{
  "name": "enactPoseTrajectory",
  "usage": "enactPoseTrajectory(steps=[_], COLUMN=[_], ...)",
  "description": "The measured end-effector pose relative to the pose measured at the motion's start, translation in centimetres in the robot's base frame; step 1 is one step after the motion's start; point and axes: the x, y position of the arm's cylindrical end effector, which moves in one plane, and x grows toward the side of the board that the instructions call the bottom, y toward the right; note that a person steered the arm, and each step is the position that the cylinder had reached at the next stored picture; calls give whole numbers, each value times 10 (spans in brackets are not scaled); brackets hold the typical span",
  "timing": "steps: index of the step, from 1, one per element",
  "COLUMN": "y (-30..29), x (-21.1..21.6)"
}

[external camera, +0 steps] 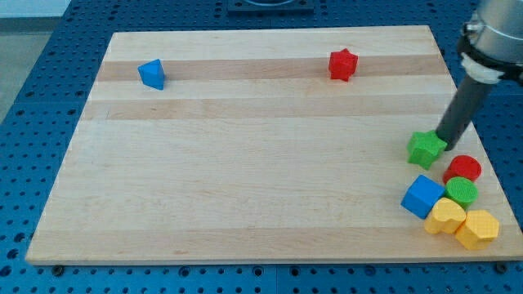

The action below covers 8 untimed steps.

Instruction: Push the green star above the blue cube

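Note:
The green star (pixel 425 148) lies near the board's right edge, just above a cluster of blocks. The blue cube (pixel 422 196) sits below it, at the left of that cluster. My tip (pixel 447 143) touches the green star's right side, up and to the right of the blue cube. The dark rod rises from the tip toward the view's top right.
A red cylinder (pixel 463 168), a green cylinder (pixel 462 190) and two yellow blocks (pixel 446 216) (pixel 478 228) sit by the blue cube at lower right. A small blue block (pixel 152 73) lies at upper left, a red star (pixel 343 64) at upper middle. The wooden board (pixel 245 163) ends close to the cluster.

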Motion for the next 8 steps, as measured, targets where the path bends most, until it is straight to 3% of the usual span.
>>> enactPoseTrajectory(steps=[4, 8], y=[-11, -34], x=[-18, 3])
